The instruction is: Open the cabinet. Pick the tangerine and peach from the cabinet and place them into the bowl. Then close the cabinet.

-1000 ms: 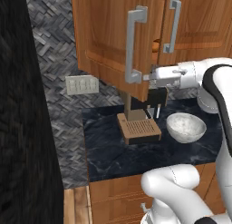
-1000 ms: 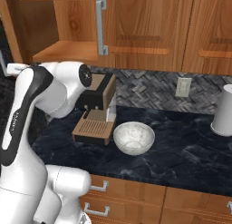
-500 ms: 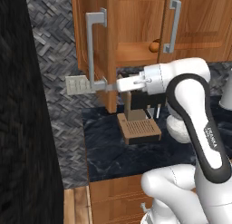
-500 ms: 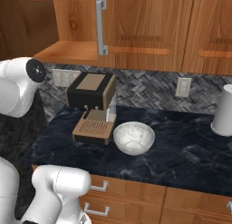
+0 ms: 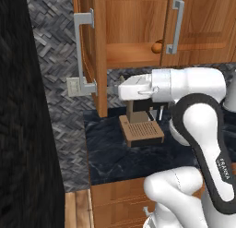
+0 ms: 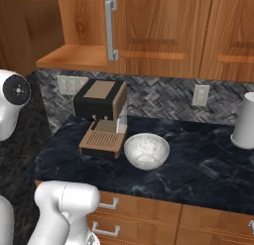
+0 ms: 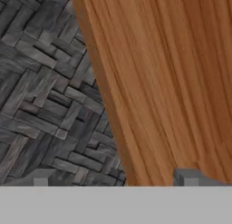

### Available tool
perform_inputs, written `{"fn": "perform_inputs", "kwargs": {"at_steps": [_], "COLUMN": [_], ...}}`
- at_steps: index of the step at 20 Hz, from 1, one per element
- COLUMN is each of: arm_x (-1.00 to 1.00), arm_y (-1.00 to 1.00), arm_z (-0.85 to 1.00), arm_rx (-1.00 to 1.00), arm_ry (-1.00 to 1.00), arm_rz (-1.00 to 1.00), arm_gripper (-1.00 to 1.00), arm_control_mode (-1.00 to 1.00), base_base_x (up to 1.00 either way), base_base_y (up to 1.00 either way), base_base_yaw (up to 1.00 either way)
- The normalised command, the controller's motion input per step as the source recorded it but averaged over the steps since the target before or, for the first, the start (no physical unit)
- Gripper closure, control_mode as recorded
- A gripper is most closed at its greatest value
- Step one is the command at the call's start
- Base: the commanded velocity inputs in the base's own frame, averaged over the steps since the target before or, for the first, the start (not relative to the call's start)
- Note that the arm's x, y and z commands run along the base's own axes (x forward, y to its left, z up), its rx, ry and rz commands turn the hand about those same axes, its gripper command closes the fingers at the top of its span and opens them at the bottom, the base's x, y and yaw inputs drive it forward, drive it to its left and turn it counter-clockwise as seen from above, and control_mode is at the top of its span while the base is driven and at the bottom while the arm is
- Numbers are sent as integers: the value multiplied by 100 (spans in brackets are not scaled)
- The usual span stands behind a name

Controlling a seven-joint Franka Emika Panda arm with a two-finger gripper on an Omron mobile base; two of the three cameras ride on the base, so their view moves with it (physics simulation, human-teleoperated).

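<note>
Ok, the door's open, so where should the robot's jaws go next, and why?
Probably they should back away from the left door and rise toward the shelf. That door is swung wide, so the opening looks done. The jaws are open and empty, low beside the door's bottom edge. A small round fruit waits on the shelf above them.

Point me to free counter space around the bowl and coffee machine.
Widest bare patch: dark counter between the bowl and the white container. Also a strip along the front edge. Crowded: the coffee machine sits nearly against the bowl's left side.
</note>
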Motion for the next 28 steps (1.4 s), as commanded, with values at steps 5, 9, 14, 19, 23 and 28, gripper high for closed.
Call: {"fn": "perform_inputs", "kwargs": {"at_steps": [5, 9, 14, 19, 23, 28], "arm_x": [-98, -81, -32, 26, 62, 49], "arm_y": [-64, -96, -100, -97, -72, -47], "arm_z": [55, 18, 4, 0, 0, 0], "arm_rx": [0, -1, 0, 0, 0, 0], "arm_ry": [-25, -18, -4, -2, -2, 0], "arm_rz": [-22, -33, -47, -51, -38, -21], "arm_gripper": [-100, -100, -100, -100, -100, -100], "arm_control_mode": [-100, -100, -100, -100, -100, -100], "base_base_x": [0, 0, 0, 0, 0, 0], "base_base_y": [0, 0, 0, 0, 0, 0], "base_base_yaw": [0, 0, 0, 0, 0, 0]}}
